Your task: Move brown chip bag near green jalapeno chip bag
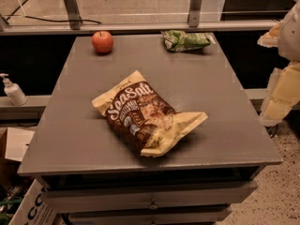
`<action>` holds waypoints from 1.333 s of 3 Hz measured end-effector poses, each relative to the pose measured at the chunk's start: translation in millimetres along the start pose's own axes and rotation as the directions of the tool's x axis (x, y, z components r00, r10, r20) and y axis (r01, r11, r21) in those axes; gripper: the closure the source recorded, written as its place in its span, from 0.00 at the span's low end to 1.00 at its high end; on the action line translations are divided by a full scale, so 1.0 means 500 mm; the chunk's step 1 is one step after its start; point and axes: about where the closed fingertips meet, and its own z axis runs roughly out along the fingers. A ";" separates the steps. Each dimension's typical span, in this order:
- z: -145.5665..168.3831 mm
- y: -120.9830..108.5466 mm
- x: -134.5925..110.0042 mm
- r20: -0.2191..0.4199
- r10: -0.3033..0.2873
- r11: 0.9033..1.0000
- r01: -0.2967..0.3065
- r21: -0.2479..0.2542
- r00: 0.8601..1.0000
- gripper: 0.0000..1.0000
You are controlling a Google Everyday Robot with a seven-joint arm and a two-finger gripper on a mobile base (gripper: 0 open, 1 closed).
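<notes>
A large glossy dark-brown chip bag (pixel 145 118) with pale yellow ends and white "Sea Salt" lettering lies flat and askew near the front middle of a grey rectangular table (pixel 225 93). A small green foil jalapeno chip bag (pixel 185 40) lies at the far edge, right of centre, well apart from the brown one, with a stretch of grey tabletop between them. A round red apple (pixel 102 41) sits at the far left of the top, well apart from both bags.

The robot's pale gripper (pixel 283 86) hangs off the table's right side at the picture's edge, partly cut off, touching nothing. It is set wide open.

Under the top are grey drawers (pixel 150 198). A white pump bottle (pixel 13 92) stands on a ledge to the left, and a cardboard box (pixel 28 205) sits below. To the right is speckled floor (pixel 281 182), and behind the table runs a metal-framed rail (pixel 140 27).
</notes>
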 end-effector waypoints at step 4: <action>0.120 0.063 -0.117 0.222 -0.002 0.992 0.030 -0.122 0.975 0.00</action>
